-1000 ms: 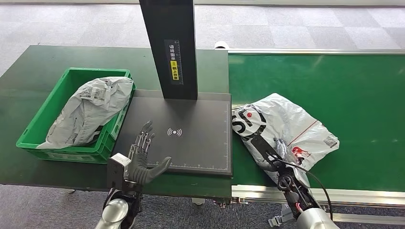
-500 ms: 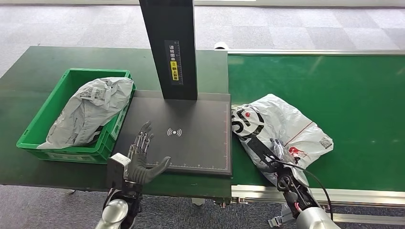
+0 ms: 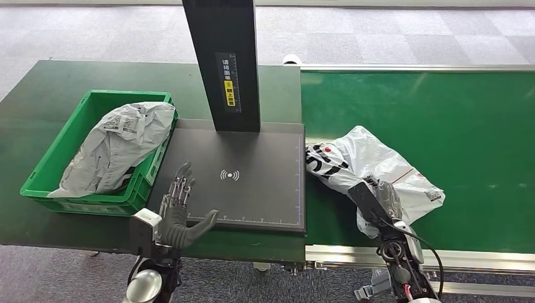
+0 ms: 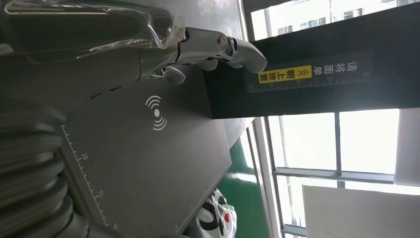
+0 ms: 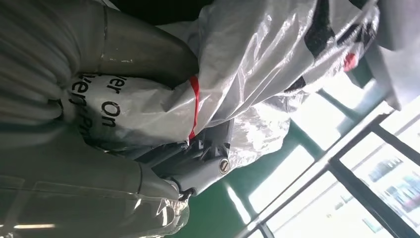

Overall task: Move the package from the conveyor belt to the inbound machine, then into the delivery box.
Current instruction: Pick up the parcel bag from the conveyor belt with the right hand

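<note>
Where the green conveyor belt point(image 3: 454, 113) meets the dark scanner plate, the white package point(image 3: 366, 167) lies crumpled at centre right of the head frame, its long axis slanting from the upper left, where its printed end touches the plate's edge, down to the lower right, where a small label sits. Over its near, lower edge the right hand point(image 3: 377, 202) has its fingers point(image 5: 198, 171) closed on the plastic; the right wrist view shows film bunched between thumb and fingers.

Just left of the package is the inbound machine point(image 3: 236, 177), a flat black plate with a wireless mark and ruler ticks along its edges, and a black post point(image 3: 222, 60) rising from its far side with a yellow label. At the plate's lower left corner the left hand point(image 3: 180, 211) hovers with fingers point(image 4: 223, 47) spread apart and thumb out, holding nothing.

Further left, in the left middle of the frame, the green delivery box point(image 3: 47, 170) stands on the dark green counter point(image 3: 38, 82), touching the plate's side, with a grey package point(image 3: 113, 148) lying in it.
</note>
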Controlling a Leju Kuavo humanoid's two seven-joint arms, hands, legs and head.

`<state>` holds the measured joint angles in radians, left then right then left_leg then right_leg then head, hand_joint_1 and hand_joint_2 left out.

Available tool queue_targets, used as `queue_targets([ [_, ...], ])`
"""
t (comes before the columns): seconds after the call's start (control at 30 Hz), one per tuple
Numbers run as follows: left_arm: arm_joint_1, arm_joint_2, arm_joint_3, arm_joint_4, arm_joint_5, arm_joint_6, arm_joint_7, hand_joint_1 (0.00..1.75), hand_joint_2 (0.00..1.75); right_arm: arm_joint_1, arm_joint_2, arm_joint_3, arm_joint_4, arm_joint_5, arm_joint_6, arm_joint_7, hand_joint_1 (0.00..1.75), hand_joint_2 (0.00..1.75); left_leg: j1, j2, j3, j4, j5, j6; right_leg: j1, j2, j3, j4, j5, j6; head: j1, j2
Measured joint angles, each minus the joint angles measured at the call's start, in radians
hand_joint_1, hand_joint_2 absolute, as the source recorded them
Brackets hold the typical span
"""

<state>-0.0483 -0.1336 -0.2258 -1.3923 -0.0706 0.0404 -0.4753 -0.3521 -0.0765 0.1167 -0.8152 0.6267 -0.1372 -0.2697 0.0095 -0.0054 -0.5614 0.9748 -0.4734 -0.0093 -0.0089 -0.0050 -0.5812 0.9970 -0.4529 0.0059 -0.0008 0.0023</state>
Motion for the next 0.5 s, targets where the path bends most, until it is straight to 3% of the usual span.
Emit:
queue_targets([
  [0.3,-0.005,0.000,0.004,0.002,0.009,-0.017,-0.038,0.00,1.75,0.115,0.008,-0.072,-0.262,-0.023,-0.136,-0.192,1.75,1.75,0.000,0.000,-0.001,0.000,0.000,0.000,0.000,0.000,-0.001,0.000,0.000,0.000,0.000,0.000],
  [0.4,-0.007,0.000,0.007,0.002,0.017,-0.017,-0.048,0.00,1.75,0.144,0.018,-0.105,-0.330,-0.100,-0.161,-0.237,1.75,1.75,0.000,0.000,-0.001,0.000,0.000,0.000,0.000,0.000,-0.001,0.000,0.000,0.000,0.000,0.000],
  [0.5,-0.011,0.000,0.008,0.002,0.031,-0.009,-0.067,0.00,1.75,0.171,0.032,-0.150,-0.395,-0.266,-0.141,-0.288,1.75,1.75,0.000,0.000,-0.001,0.000,0.000,0.000,0.000,0.000,-0.001,0.000,0.000,0.000,0.000,0.000],
])
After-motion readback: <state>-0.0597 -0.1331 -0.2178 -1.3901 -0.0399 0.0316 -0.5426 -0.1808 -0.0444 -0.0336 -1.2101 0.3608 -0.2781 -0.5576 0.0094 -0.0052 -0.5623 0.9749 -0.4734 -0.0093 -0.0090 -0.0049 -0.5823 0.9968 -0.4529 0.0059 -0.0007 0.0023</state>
